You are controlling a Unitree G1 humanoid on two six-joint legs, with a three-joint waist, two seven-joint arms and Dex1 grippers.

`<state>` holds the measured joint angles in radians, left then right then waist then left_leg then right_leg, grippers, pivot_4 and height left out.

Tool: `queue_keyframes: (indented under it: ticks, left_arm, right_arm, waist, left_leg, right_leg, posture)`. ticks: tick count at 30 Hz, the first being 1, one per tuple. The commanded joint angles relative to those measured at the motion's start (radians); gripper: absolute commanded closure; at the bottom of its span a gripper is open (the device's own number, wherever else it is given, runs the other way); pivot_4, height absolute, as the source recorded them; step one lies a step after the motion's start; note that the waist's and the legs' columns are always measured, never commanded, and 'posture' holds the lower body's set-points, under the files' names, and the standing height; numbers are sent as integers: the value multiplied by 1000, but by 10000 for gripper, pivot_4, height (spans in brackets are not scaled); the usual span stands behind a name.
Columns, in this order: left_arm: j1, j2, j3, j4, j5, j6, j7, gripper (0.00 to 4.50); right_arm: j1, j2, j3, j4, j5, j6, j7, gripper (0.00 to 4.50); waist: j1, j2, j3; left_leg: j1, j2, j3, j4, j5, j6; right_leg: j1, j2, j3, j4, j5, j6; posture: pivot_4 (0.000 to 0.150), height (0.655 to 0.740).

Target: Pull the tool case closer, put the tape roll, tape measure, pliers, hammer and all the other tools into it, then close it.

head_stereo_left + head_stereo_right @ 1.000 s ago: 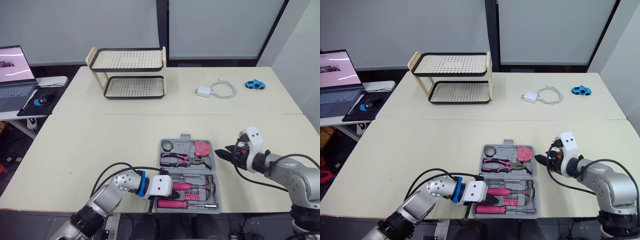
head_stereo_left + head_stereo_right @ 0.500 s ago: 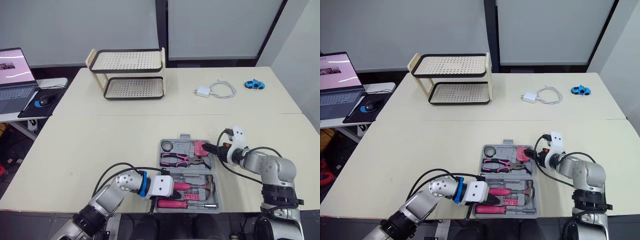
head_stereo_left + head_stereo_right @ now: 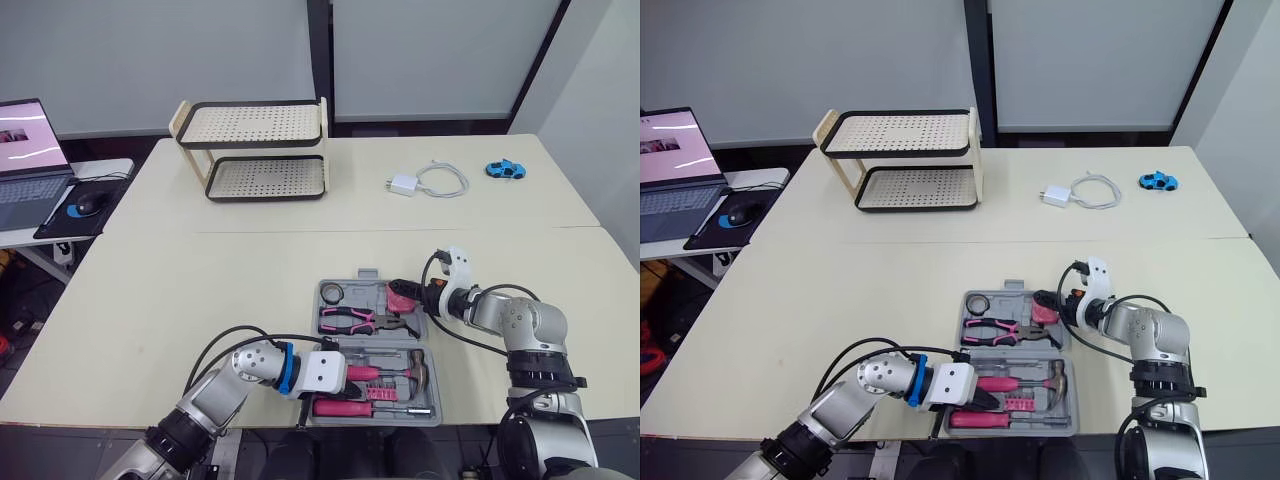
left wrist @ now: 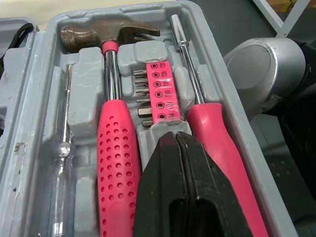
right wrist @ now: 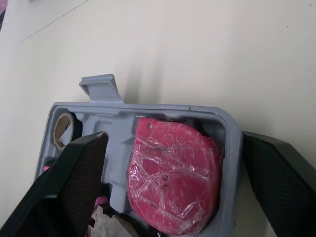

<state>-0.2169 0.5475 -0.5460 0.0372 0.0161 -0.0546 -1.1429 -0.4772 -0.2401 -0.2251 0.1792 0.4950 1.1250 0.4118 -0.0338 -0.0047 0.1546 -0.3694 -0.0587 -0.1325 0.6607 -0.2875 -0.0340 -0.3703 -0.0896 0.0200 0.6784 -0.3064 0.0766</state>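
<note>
Through the head camera you see the tool case (image 3: 372, 292) lying open at 6 o'clock on the table (image 3: 200, 280), close to its near edge. The far half holds the tape roll (image 3: 333, 291) at 10 o'clock, the tape measure (image 3: 403, 297) at 2 o'clock and the pliers (image 3: 350, 320) just nearer than both. The near half holds the hammer (image 3: 385, 372). Your left gripper (image 3: 347, 376) comes in from 9 o'clock over the near half. Your right gripper (image 3: 398, 288) reaches in from 3 o'clock at the tape measure's corner. A two-tier rack (image 3: 262, 150) stands at 11 o'clock, a charger (image 3: 405, 184) at 1 o'clock and a blue toy car (image 3: 504, 168) at 2 o'clock (all well apart from the case).

In the left wrist view, your left fingers (image 4: 153, 197) are pressed together with nothing between them. Their tips lie over the end of the bit strip (image 4: 160, 91), between the hammer's pink handle and the pink screwdriver (image 4: 212, 133). I cannot tell whether they touch it. A thin clear tester (image 4: 61, 163) lies on the hammer's other side.

In the right wrist view, your right fingers (image 5: 74, 177) are spread wide and pinch nothing. One is over the case's inside beside the tape roll, the other is outside the case wall. The film-wrapped tape measure sits in its pocket between them.
</note>
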Motion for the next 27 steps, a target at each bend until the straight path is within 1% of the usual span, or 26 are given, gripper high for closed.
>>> queue_keyframes:
  ticks: [1, 10, 18, 24, 27]
  left_arm:
    - [10, 23, -32, 72, 78, 25, 7, 45000]
    - [12, 53, -35, 63, 75, 25, -11, 45000]
    - [15, 65, -34, 57, 76, 28, -21, 45000]
    - [14, 66, -32, 56, 74, 28, -25, 45000]
    - [12, 64, -27, 51, 70, 31, -22, 45000]
  right_arm:
    - [-15, 1, 29, 3, 41, -37, 86, 595]
    - [3, -26, 67, -30, 66, -105, 254, 595]
    - [24, -45, 122, -85, 69, -160, 331, 595]
    - [36, -76, 162, -126, 53, -220, 364, 595]
    - [51, -104, 182, -175, 49, -248, 381, 595]
  waist:
    - [-1, 0, 0]
    - [-8, 0, 0]
    - [-21, 0, 0]
    - [-22, 0, 0]
    - [-21, 0, 0]
  left_leg:
    - [0, 0, 0, 0, 0, 0]
    - [0, 1, 0, -1, 0, 0]
    - [1, 1, 0, -2, 0, 0]
    - [1, 2, -1, -2, 0, 0]
    - [1, 2, -1, -2, 0, 0]
  right_leg:
    - [0, 0, 0, 0, 0, 0]
    - [0, 1, 0, 0, 0, 0]
    - [-1, 2, 0, 0, 0, 0]
    - [-1, 2, 0, 0, 0, 0]
    - [-1, 2, 0, 0, 0, 0]
  posture:
    - [1500, 7400]
    - [1500, 7400]
    - [1500, 7400]
    - [1500, 7400]
    - [1500, 7400]
